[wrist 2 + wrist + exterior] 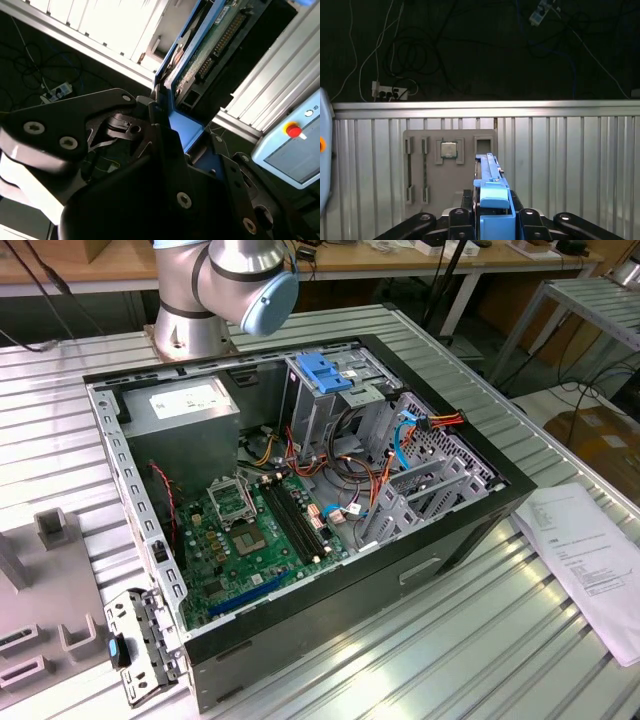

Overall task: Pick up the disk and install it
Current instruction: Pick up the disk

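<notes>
The disk (491, 186) stands edge-on between my gripper's (492, 216) black fingers, its blue plastic rail facing the first wrist view. In the second wrist view the disk (212, 47) shows its green circuit-board underside and blue rail, running up out of the gripper (167, 120), which is shut on it. The disk is held in the air above the slatted metal table (570, 165), over a grey fixture plate (447, 165). In the exterior view the open computer case (470, 540) lies on the table, with a metal drive cage with a blue handle (325, 375) at its far side.
The arm's base (200, 300) stands behind the case. Inside the case are a grey power-supply box (185, 415), a motherboard (250, 535) and loose cables (400, 440). A paper sheet (590, 550) lies at the exterior view's right, grey fixtures (50, 620) at its left. A pendant with a red button (294, 131) is nearby.
</notes>
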